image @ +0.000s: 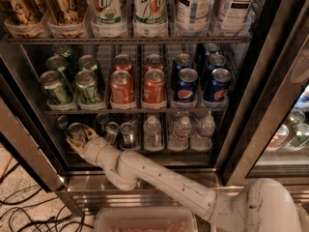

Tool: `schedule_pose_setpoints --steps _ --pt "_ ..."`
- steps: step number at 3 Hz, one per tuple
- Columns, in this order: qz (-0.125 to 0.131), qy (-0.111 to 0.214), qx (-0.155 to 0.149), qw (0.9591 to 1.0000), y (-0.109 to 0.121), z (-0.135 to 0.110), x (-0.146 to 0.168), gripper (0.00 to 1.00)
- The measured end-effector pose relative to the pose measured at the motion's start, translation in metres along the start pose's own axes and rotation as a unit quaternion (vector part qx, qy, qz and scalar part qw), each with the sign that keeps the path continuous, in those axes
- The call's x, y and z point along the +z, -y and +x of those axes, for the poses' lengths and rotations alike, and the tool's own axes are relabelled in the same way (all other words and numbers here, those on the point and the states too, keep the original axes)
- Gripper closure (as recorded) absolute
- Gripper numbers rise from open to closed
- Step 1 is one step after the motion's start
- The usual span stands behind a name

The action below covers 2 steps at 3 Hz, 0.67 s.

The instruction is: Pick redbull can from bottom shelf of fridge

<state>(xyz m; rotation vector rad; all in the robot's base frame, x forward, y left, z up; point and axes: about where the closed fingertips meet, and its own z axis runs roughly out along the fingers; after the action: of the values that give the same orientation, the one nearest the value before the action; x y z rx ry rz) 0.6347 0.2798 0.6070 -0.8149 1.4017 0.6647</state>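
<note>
The fridge (270, 95) stands open with dark wire racks of drinks. On the bottom shelf (145, 151), several slim silver redbull cans stand at the left: one at the front left (76, 129), others beside it (112, 130) (128, 133). My gripper (81, 140) reaches into the shelf's left end on the white arm (159, 178) and sits right at the front-left redbull can, touching or nearly touching its lower side. The can's body is partly hidden by the gripper.
Small clear water bottles (181, 132) fill the right of the bottom shelf. Green, red and blue soda cans (154, 86) sit on the rack above. The steel door frame (29, 153) slants at the left. Cables (19, 211) lie on the floor. A clear bin (145, 221) sits below.
</note>
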Motion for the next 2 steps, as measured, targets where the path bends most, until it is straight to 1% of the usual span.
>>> schedule_pose_setpoints --steps 1,2 --pt "0.000 0.000 0.000 1.0000 0.0000 0.0000 0.0000 0.98" --pt "0.000 0.000 0.000 1.0000 0.0000 0.0000 0.0000 1.00"
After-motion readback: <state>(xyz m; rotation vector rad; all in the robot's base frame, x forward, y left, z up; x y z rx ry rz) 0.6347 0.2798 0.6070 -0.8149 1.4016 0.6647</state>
